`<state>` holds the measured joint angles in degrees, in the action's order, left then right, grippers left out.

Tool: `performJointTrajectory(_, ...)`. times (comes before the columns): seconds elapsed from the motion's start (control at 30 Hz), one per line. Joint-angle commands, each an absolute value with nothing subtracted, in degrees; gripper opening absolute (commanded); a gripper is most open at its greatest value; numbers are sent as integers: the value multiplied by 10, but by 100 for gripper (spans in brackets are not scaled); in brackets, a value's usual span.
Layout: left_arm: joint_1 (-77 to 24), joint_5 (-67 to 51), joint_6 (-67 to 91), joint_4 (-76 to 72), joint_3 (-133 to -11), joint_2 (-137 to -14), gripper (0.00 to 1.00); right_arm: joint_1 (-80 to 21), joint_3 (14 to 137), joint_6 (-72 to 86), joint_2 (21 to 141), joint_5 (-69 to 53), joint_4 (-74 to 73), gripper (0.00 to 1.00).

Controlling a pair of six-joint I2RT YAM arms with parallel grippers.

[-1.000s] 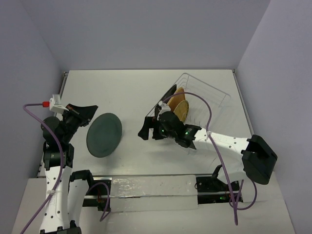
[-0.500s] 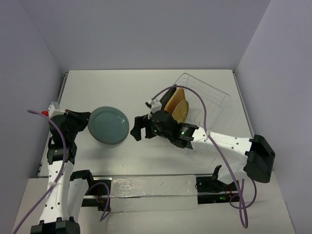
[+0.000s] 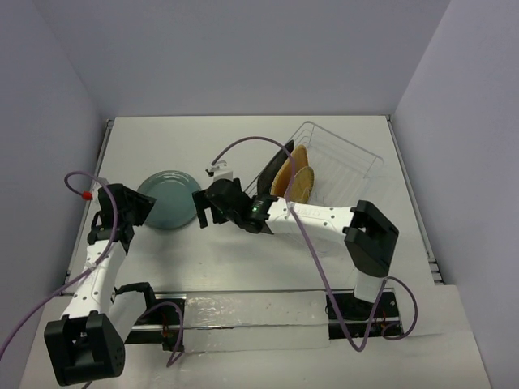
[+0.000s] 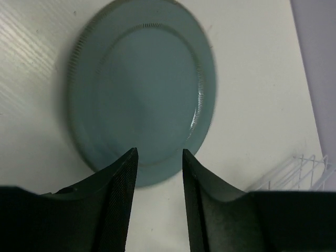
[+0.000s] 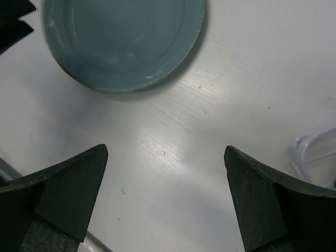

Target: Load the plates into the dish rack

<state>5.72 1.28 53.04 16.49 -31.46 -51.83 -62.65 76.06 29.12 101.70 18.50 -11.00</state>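
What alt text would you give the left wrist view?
A round teal-grey plate lies flat on the white table. The left gripper stands open in the foreground, its dark tips over the plate's near rim, holding nothing. A corner of the wire dish rack shows at lower right.

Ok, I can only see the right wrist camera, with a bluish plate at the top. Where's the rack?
Observer: The dish rack sits at the far right of the table.
Operator: Any plates in it?
Observer: Three stand inside: a black square plate, a tan woven plate, a yellow woven plate.
Operator: Is the other arm grabbing my plate?
Observer: No, the left gripper is open, above the teal plate's near rim.
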Motion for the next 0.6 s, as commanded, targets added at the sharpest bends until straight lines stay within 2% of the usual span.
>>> performJointTrajectory(0.0,56,43,542,132,-320,-545,58,-629,853,294,1069,255,-140,99)
performJointTrajectory(0.27,58,66,542,91,-343,-672,59,-597,968,311,1173,215,-166,99)
performJointTrajectory(0.57,68,51,532,71,-380,-823,56,-568,1091,325,1287,101,-172,99)
